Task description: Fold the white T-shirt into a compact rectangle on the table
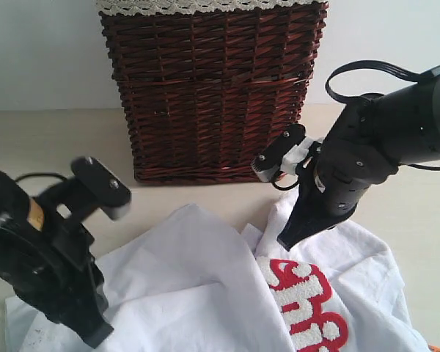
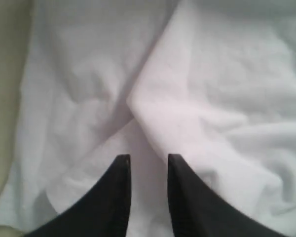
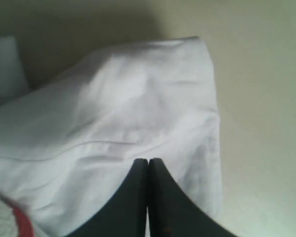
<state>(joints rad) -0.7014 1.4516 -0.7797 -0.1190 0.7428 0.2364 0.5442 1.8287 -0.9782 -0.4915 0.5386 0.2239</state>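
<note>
1. Centrally, the white T-shirt (image 1: 191, 286) is lying crumpled in soft ridges across the lower frame on the matte beige table (image 1: 51, 147), with its red band (image 1: 308, 308) of fuzzy white letters showing at lower right.
2. The left gripper (image 2: 145, 160) is holding its tapered black fingers parted over wrinkled cotton.
3. The right gripper (image 3: 148, 162) is pressing its fingers together at the shirt's upper-right fold; whether cloth is pinched cannot be told.
4. A dark woven wicker basket (image 1: 213, 95) is standing at upper centre.
</note>
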